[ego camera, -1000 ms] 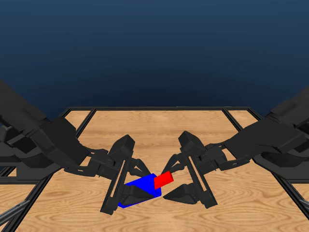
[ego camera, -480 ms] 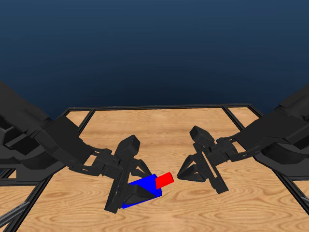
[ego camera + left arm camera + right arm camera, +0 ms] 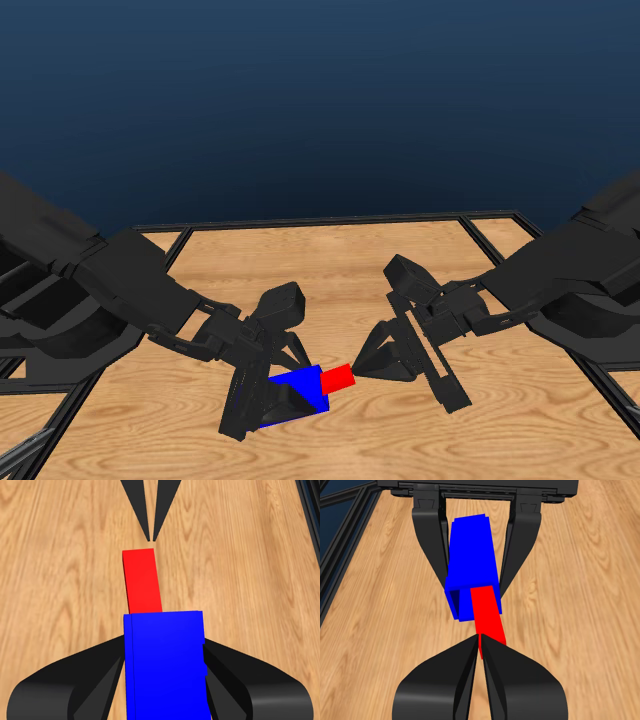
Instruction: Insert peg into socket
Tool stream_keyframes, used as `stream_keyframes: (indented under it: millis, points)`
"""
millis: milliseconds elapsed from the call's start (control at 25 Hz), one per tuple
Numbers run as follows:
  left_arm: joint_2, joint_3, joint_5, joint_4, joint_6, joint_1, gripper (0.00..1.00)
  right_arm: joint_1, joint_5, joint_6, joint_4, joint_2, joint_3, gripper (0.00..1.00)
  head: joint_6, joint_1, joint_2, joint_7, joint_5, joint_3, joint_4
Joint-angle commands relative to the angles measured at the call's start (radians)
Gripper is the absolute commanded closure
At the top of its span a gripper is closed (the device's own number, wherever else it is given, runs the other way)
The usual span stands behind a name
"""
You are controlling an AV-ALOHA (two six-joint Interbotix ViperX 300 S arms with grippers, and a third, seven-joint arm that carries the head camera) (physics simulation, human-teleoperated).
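My left gripper [image 3: 293,397] is shut on the blue socket [image 3: 297,388], holding it tilted just above the table. The red peg [image 3: 337,378] sticks partly out of the socket's open end toward the right arm. My right gripper [image 3: 358,367] is shut, and its tips sit at the peg's free end. In the left wrist view the peg [image 3: 142,580] rises out of the socket [image 3: 165,665]. In the right wrist view the peg [image 3: 486,615] runs from the socket [image 3: 470,555] to my closed tips [image 3: 480,642]. Whether the tips pinch the peg or only touch it is unclear.
The wooden table [image 3: 330,260] is bordered by a black frame rail [image 3: 330,221] at the back and along both sides. Both arms reach in low from left and right and meet near the table's front middle.
The right gripper let go of the peg, pulled back to the right and shut, then returned so its tips meet the peg's end. The peg now shows shorter outside the socket.
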Motion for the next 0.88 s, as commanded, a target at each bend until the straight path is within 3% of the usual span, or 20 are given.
stream_keyframes:
  millis: [40, 240, 440, 720, 880]
  points:
    - [-0.035, -0.043, 0.094, 0.075, -0.062, 0.014, 1.0, -0.003, -0.058, 0.002, -0.003, 0.041, -0.059, 1.0, 0.001, 0.001, 0.01, 0.001, -0.013, -0.022, 0.001]
    - [-0.065, -0.081, 0.176, 0.162, -0.141, 0.019, 1.0, -0.005, -0.118, 0.039, -0.033, 0.144, -0.14, 1.0, 0.004, 0.008, 0.01, 0.005, -0.011, -0.022, 0.004]
    - [-0.067, -0.087, 0.237, 0.229, -0.216, 0.012, 1.0, -0.009, -0.152, 0.052, -0.057, 0.189, -0.19, 1.0, 0.005, 0.015, 0.007, 0.003, -0.006, -0.021, 0.006]
    - [-0.063, -0.105, 0.286, 0.304, -0.312, -0.004, 1.0, -0.006, -0.163, 0.049, -0.074, 0.209, -0.234, 1.0, 0.002, 0.018, -0.003, -0.002, -0.004, -0.016, 0.006]
    - [-0.055, -0.096, 0.3, 0.338, -0.378, -0.013, 1.0, 0.008, -0.192, 0.022, -0.051, 0.179, -0.189, 1.0, 0.002, 0.016, -0.01, -0.001, -0.007, -0.014, 0.005]
